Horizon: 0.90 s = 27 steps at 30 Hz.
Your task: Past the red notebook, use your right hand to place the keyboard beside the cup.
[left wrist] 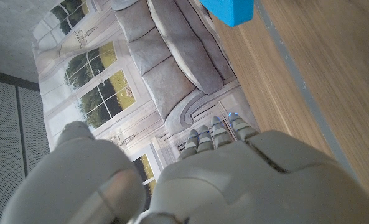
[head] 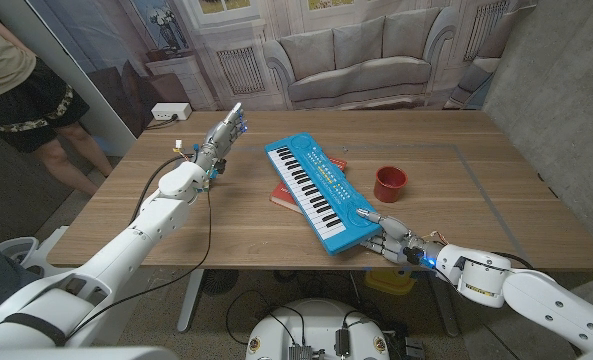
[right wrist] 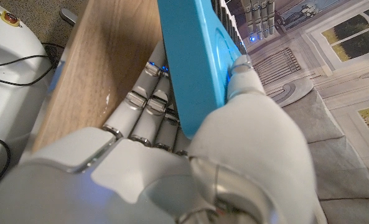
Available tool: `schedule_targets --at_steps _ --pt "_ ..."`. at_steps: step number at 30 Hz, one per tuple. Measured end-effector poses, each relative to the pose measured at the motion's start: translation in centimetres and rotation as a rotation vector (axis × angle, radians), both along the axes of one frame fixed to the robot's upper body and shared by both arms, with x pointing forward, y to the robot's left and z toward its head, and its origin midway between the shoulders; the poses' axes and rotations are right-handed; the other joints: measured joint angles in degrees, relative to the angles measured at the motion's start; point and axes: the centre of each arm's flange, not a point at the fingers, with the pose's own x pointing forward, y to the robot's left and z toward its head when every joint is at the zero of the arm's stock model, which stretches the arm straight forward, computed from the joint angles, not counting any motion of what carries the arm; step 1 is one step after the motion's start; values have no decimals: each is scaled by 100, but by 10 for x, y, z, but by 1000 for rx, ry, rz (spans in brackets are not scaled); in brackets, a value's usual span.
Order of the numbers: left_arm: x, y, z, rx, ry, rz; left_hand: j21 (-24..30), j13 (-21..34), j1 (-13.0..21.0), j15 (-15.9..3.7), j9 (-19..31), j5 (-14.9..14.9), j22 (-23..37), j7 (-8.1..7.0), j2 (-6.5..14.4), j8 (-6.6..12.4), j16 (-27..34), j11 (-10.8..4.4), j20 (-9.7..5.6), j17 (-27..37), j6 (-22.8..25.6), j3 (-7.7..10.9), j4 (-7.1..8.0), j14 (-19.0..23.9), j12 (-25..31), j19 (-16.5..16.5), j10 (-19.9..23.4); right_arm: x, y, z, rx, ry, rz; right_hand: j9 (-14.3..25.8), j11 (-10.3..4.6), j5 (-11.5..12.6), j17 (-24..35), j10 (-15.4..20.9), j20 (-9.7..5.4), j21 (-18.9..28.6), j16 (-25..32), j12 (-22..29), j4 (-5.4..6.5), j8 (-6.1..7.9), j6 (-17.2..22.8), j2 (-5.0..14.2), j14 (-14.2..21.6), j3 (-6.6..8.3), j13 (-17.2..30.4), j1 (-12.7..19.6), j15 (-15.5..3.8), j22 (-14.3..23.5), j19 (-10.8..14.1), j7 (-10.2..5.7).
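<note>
Head view: one keyboard (head: 319,190), one cup (head: 390,183), one notebook (head: 282,193).

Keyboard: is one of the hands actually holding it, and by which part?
Yes. The right hand grips the blue keyboard by its near end, thumb on top, fingers underneath. The left hand holds nothing.

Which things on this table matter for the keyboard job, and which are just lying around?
Job: keyboard, gripped at its near end by the right hand; red notebook under it; red cup.
Lying about: white box with cables at the far left corner; left hand, raised, holding nothing.
</note>
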Motion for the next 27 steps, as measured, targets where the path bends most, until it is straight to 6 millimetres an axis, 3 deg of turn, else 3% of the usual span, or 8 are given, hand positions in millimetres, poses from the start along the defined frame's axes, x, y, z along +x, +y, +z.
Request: schedule_targets --at_steps 1,27 --pt "1 1 0 -3 3 8 0 0 0 0 0 -28 0 0 0 0 0 0 0 0 0 0 0 0 0 0 0 -8 1 1 0 -3 4 0 -1 0 8 -1 0 1 0 0 0 -1 0 0 0 0 0 0 0 0 0 0" --pt "6 -4 7 5 3 0 0 0 1 0 0 -32 0 0 -2 0 0 0 0 0 0 -41 -7 0 0 0 0 -17 -3 14 -18 -25 -26 -26 92 -43 61 92 20 225 3 -1 2 8 21 23 21 -1 0 -23 20 109 -40 21"
